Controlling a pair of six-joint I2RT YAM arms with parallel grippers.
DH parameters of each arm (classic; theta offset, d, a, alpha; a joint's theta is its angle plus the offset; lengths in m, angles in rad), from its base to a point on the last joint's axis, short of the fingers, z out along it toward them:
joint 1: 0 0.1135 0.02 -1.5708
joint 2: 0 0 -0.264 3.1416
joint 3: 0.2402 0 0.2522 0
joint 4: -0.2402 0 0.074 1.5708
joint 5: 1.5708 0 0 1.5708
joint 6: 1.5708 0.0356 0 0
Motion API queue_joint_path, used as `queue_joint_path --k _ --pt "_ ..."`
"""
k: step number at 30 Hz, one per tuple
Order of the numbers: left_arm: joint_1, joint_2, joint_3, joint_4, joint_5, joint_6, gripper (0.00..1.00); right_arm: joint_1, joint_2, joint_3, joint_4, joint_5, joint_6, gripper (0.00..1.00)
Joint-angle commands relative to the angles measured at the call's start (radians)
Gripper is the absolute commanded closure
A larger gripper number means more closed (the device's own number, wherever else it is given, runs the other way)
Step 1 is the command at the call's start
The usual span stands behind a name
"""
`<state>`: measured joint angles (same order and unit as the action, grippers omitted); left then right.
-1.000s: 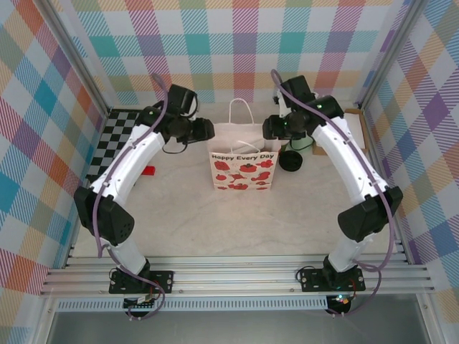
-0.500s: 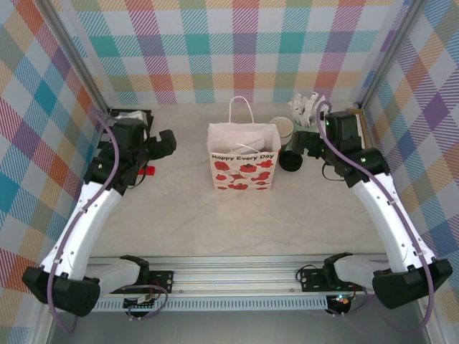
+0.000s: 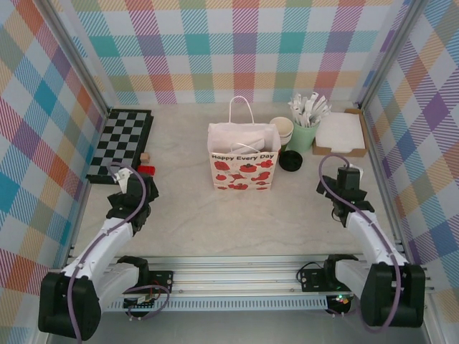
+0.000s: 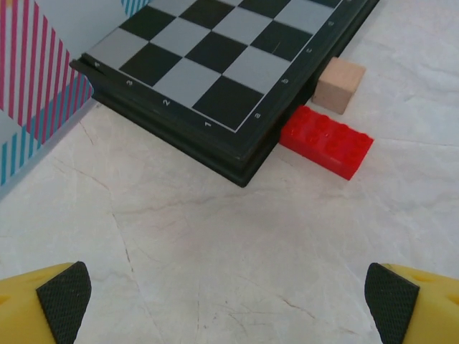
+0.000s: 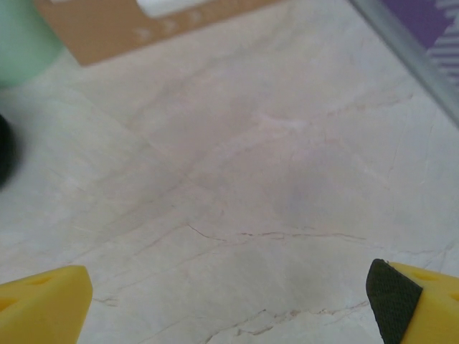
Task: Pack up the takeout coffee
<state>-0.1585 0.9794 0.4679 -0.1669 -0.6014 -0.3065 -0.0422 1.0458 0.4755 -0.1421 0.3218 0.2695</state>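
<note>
Overhead, the marble table (image 3: 215, 215) spreads widest, with both arms folded low near its front edge. The left gripper (image 3: 129, 180) sits at front left and the right gripper (image 3: 350, 176) at front right. Each wrist camera shows what the top view cannot: the left gripper (image 4: 228, 304) and the right gripper (image 5: 215, 301) have their yellow, black-padded tips spread fully apart, with bare marble between them and nothing held.

Next in size, the chessboard (image 3: 120, 142) lies at far left; the left wrist view brings its near corner (image 4: 229, 79) close. The white paper bag (image 3: 244, 162), printed "Happy Every Day", stands upright in the middle. To its right sits a cardboard tray (image 3: 341, 133) of white napkins, whose brown edge (image 5: 143, 25) shows in the right wrist view beside the blurred pale-green cup (image 5: 25, 36). From above, that cup (image 3: 304, 135) holds white-wrapped sticks, next to stacked lidless cups (image 3: 284, 130).

The takeout coffee (image 3: 290, 160) rests in the bag, well apart from both grippers.

Smallest, a red Lego brick (image 4: 326, 140) touches the board's corner, a wooden cube (image 4: 339, 84) just behind it.
</note>
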Motion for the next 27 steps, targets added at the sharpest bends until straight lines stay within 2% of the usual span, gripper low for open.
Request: queue_joint_path --k 1,4,6,8,15,20,21,22,24,26,27 --pt "0.034 0.078 -0.026 0.236 -0.001 -0.001 0.0 -0.024 0.089 -0.015 0.241 -0.151 -0.018 0.0" --pt "0.07 0.179 -0.09 0.46 0.183 0.107 0.0 -0.031 0.2 0.011 0.298 -0.239 -0.07 0.0" --pt "0.085 0.234 -0.048 0.465 0.291 0.127 0.0 -0.033 0.257 0.038 0.351 -0.299 -0.105 0.0" --pt "0.085 0.307 -0.037 0.556 0.364 0.166 0.0 -0.034 0.316 0.066 0.401 -0.353 -0.129 0.0" --pt "0.092 0.434 -0.004 0.74 0.431 0.305 0.0 -0.032 0.425 0.101 0.581 -0.412 -0.19 0.0" --pt "0.101 0.564 -0.085 1.022 0.58 0.348 0.0 -0.013 0.449 0.028 0.75 -0.47 -0.237 0.0" --pt "0.102 0.593 -0.095 1.081 0.593 0.351 0.0 -0.002 0.447 0.006 0.799 -0.459 -0.245 0.0" --pt "0.1 0.572 -0.082 1.02 0.61 0.365 0.0 0.009 0.453 -0.023 0.857 -0.449 -0.257 0.0" --pt "0.101 0.582 -0.084 1.036 0.604 0.36 0.0 0.025 0.486 -0.069 0.973 -0.437 -0.269 0.0" --pt "0.1 0.584 -0.062 0.995 0.458 0.302 0.0 0.036 0.483 -0.066 0.962 -0.397 -0.27 0.0" --pt "0.095 0.583 -0.061 0.994 0.437 0.304 0.0 0.039 0.48 -0.056 0.935 -0.373 -0.263 0.0"
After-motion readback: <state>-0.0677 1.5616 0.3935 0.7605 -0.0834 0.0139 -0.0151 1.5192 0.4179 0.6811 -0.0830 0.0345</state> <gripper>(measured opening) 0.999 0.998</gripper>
